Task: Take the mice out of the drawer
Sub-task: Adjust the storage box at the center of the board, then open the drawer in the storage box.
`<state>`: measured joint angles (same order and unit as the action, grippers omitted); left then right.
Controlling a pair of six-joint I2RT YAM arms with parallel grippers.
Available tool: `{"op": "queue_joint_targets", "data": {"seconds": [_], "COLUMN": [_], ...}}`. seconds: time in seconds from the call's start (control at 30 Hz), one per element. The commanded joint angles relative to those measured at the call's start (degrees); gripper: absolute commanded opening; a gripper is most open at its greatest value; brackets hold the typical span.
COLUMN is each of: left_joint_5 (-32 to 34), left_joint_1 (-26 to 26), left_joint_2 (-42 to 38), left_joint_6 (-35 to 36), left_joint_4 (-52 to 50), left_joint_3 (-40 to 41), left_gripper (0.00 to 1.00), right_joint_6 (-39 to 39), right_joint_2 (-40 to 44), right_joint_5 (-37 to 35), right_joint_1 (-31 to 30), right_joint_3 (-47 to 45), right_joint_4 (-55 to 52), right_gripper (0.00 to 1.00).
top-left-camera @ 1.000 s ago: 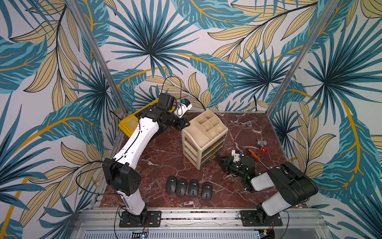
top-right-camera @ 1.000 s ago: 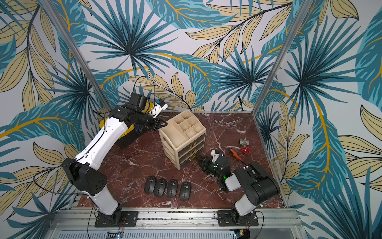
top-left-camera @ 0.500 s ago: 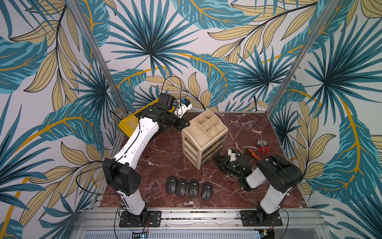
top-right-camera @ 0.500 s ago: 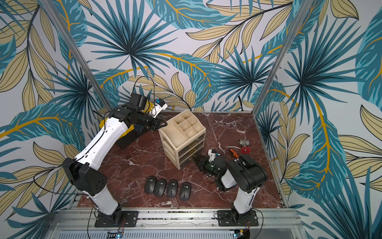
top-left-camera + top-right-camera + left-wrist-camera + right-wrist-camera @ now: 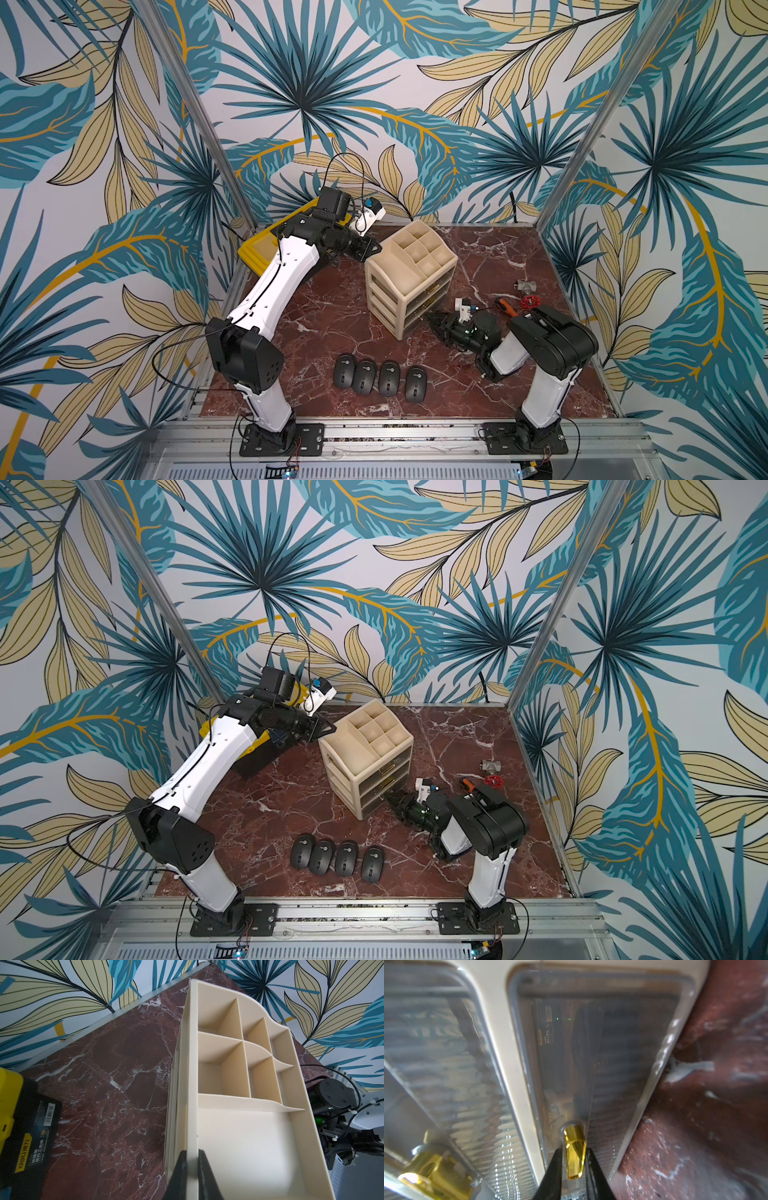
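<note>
Brightly, evenly lit in both top views, with soft shadows. Sharp but edge-stretched at the left wrist. Blurred at the right wrist, with glare on the gold knob (image 5: 574, 1153).

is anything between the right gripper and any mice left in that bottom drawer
Yes: the drawer is shut, so its ribbed clear front stands between the right gripper and whatever is inside. The jaws pinch its gold handle. Dark shapes show behind the front; what they are cannot be told.
</note>
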<state>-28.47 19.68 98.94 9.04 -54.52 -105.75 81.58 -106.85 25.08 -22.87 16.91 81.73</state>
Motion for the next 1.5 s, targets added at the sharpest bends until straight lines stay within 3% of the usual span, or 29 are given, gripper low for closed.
{"op": "queue_joint_targets", "data": {"seconds": [0.0, 0.23, 0.6, 1.47], "left_joint_5": [1.8, 5.9, 9.6, 15.5], "left_joint_1": [-0.3, -0.3, -1.6, -4.0], "left_joint_2": [-1.1, -1.6, -1.6, 4.4], "left_joint_6": [-0.7, -1.1, -0.7, 2.2], "left_joint_4": [-0.3, 0.6, 1.5, 0.1], "left_joint_3": [2.8, 3.2, 2.7, -9.3], "left_gripper": [0.11, 0.05, 0.04, 0.04], "right_joint_6": [-1.4, -1.7, -2.8, -4.7], "right_joint_2": [-1.7, -1.4, 0.3, 4.7], "right_joint_5": [-1.1, -1.2, -0.9, 3.6], "right_joint_1": [-0.3, -0.3, 0.7, 3.5], "right_joint_3": [0.8, 0.0, -3.7, -11.0], "right_joint_4": [0.3, 0.3, 0.2, 0.2], "right_gripper": [0.16, 0.11, 0.09, 0.08]}}
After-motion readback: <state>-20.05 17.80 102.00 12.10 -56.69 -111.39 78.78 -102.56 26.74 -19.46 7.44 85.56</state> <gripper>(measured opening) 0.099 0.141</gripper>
